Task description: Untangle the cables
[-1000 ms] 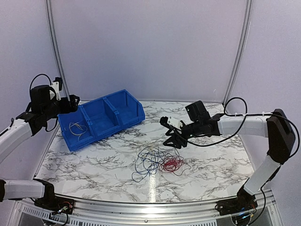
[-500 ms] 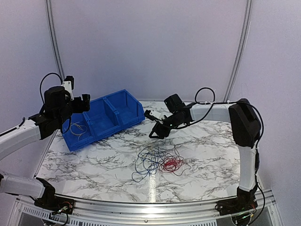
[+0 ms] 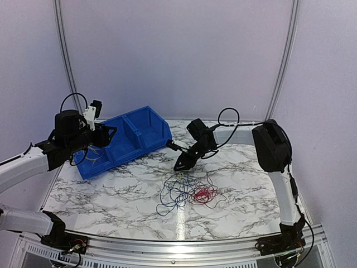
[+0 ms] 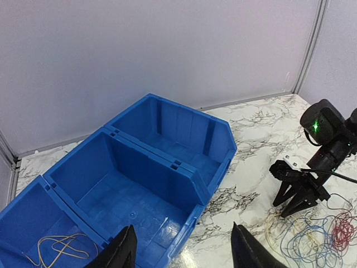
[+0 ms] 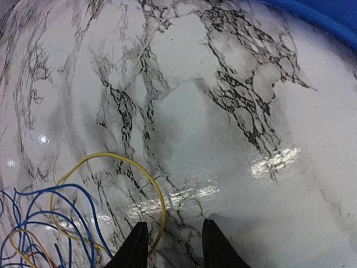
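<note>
The cables (image 3: 187, 192) lie in a loose tangle on the marble table, with blue loops (image 3: 172, 196) on the left and a red bunch (image 3: 204, 194) on the right. The left wrist view shows them at the lower right (image 4: 321, 241). My right gripper (image 3: 178, 166) hangs low at the tangle's far edge. It is open, with a yellow cable between its fingers (image 5: 173, 229). The yellow cable loop (image 5: 162, 205) curves just inside its left finger. My left gripper (image 3: 109, 133) hovers open over the blue bin (image 3: 139, 146), holding nothing (image 4: 183, 229).
The blue bin (image 4: 184, 184) has three compartments. Its left one holds a whitish-yellow cable (image 4: 58, 245). The bin's edge shows at the top right of the right wrist view (image 5: 334, 17). White walls close in the table at the back and sides.
My right arm has swung left and down to the far edge of the tangle. My left arm has moved right, over the bin. The cables have not moved.
</note>
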